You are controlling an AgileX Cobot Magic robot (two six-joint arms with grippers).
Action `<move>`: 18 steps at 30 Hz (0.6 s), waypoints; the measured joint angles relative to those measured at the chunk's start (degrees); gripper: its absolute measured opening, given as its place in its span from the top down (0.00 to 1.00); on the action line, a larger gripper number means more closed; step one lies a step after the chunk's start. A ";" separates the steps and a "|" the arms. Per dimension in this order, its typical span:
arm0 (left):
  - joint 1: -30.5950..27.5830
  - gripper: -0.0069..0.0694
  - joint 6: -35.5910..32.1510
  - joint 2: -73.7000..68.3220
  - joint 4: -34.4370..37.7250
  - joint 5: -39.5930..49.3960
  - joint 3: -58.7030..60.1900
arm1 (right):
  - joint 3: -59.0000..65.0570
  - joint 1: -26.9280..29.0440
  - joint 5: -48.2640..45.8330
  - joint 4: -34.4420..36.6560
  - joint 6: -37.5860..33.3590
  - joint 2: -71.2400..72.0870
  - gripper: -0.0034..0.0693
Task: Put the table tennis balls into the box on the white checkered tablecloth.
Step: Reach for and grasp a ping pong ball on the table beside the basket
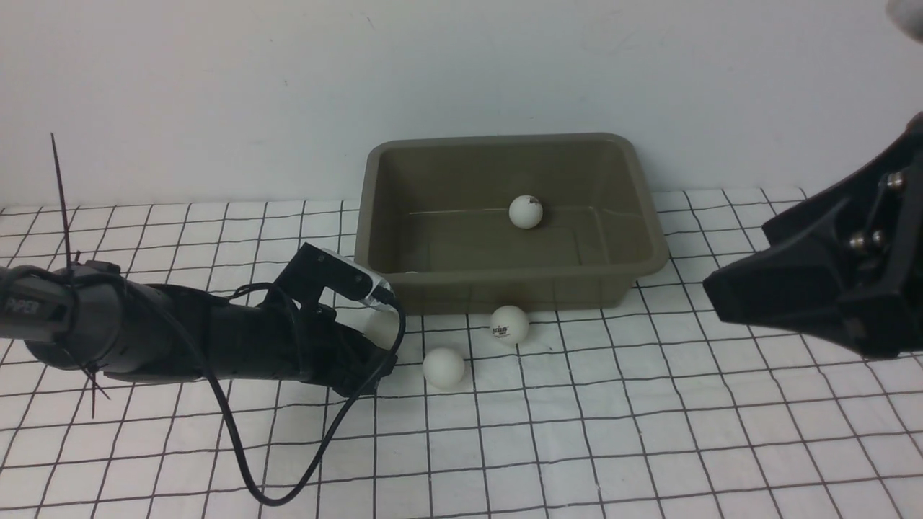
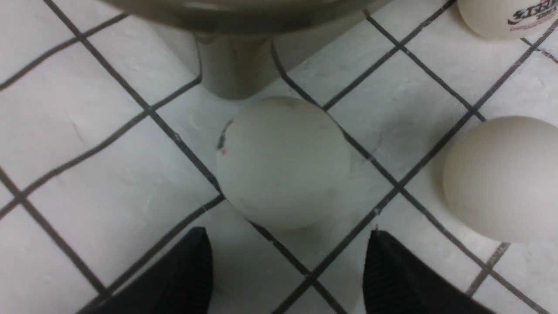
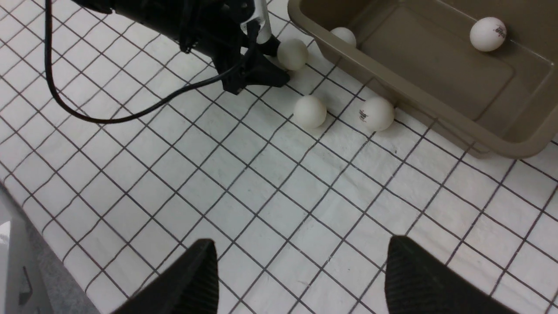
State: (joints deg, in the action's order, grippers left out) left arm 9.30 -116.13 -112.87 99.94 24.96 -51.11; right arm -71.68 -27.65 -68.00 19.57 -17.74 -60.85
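Observation:
The olive-brown box (image 1: 505, 139) stands at the back of the white checkered tablecloth (image 1: 649, 432). Two table tennis balls lie inside it, one on the floor (image 1: 526, 211) and one in a near corner (image 3: 343, 35). Three more rest on the cloth in front of the box: a logo ball (image 1: 509, 324), a plain ball (image 1: 443, 367), and one (image 2: 283, 161) just ahead of my left gripper's tips. My left gripper (image 2: 290, 233) is open and low on the cloth, not touching that ball. My right gripper (image 3: 298, 244) is open and empty, raised at the right.
A black cable (image 1: 238, 447) loops from the left arm onto the cloth. The box's near wall (image 2: 235, 65) stands just behind the ball in front of the left gripper. A white wall rises behind the box.

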 joint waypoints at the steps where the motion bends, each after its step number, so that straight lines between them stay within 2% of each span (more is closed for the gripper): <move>1: 0.00 0.35 -0.15 0.00 0.06 0.26 0.00 | 0.00 0.00 -0.12 0.00 0.00 0.06 0.32; 18: 0.47 0.35 0.28 0.05 0.17 0.66 0.05 | 0.00 0.00 -0.36 0.17 -1.16 1.21 0.32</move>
State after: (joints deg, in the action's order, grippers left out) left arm 9.77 -115.85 -112.81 100.11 25.62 -51.06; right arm -71.68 -27.65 -68.36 19.74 -18.90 -59.64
